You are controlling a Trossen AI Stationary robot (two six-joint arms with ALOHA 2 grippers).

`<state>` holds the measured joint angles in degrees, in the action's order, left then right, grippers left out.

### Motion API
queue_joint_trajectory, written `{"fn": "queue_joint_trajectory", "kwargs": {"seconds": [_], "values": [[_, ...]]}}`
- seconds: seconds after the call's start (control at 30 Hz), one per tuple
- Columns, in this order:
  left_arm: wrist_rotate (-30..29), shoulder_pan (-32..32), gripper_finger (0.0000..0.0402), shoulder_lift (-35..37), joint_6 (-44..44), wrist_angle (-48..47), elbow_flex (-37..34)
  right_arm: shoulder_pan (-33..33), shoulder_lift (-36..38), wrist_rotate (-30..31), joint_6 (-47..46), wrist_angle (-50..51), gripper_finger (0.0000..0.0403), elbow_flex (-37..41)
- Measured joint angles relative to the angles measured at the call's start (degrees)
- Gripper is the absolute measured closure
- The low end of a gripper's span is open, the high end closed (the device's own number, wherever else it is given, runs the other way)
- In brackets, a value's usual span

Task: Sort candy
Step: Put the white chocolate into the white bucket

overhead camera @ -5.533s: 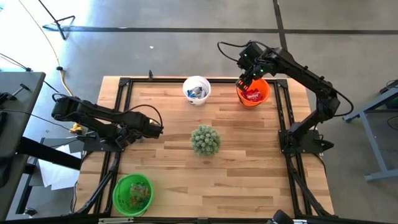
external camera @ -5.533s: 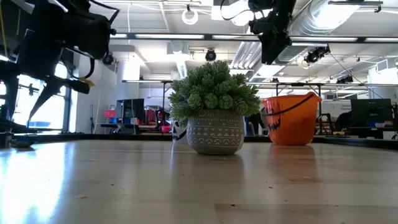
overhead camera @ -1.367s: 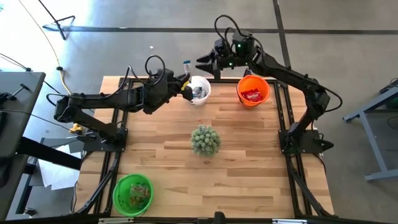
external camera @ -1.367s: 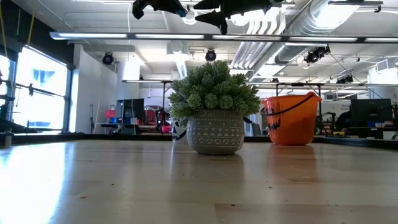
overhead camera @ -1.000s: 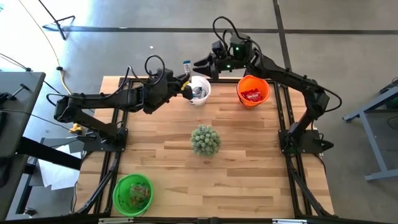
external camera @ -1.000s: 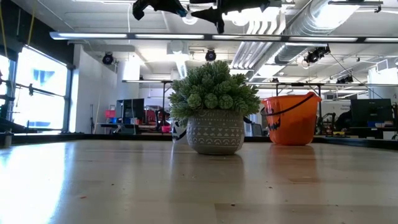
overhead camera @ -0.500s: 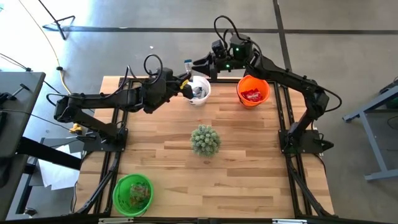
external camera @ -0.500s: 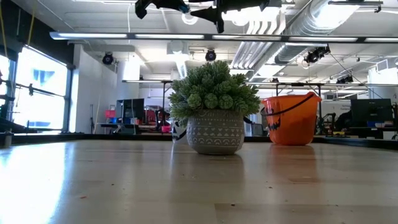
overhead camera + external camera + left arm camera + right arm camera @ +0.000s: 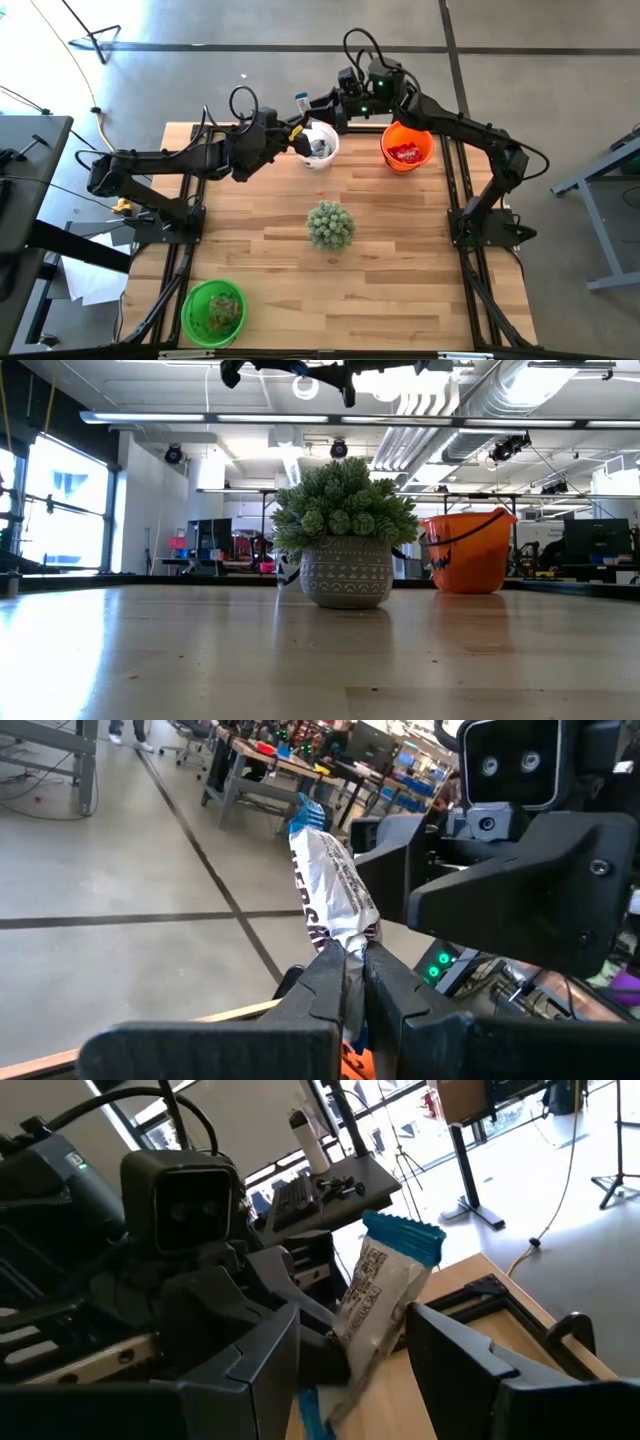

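L gripper (image 9: 297,137) is up above the desk's (image 9: 400,250) far edge, by the white bucket (image 9: 318,145), fingers (image 9: 330,982) pinched together on the bottom end of a blue-and-white candy (image 9: 327,888) that stands upright. R gripper (image 9: 350,1350) faces it from the other side, fingers apart, one each side of the wrapper; can't tell if touching. Red candy in orange bucket (image 9: 407,148) near far-right corner. Green bucket (image 9: 212,312) near-left corner. Plant (image 9: 329,225) mid-desk.
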<state>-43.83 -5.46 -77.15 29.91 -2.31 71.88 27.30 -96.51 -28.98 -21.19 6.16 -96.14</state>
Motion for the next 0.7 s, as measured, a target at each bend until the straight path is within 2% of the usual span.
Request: {"fn": "queue_joint_trajectory", "kwargs": {"seconds": [0.2, 0.33, 0.57, 0.7], "values": [[0.0, 0.22, 0.0399, -1.11, -0.13, 1.93, 0.04, -0.36, -0.02, -0.01, -0.02, -0.28, 0.0235, 0.0], [0.0, 0.22, 0.0399, -1.75, -0.13, 2.37, 0.04, -0.29, -0.02, 0.25, -0.02, -0.01, 0.0279, 0.0], [-0.02, 0.25, 0.0399, -1.65, -0.03, 2.45, 0.04, -0.24, -0.04, 0.26, 0.53, -0.14, 0.0387, 0.0], [0.58, 0.23, 0.0399, -1.65, 1.03, 2.47, 0.04, 0.31, -0.04, -0.23, 0.44, -0.01, 0.0388, 0.0]]}}
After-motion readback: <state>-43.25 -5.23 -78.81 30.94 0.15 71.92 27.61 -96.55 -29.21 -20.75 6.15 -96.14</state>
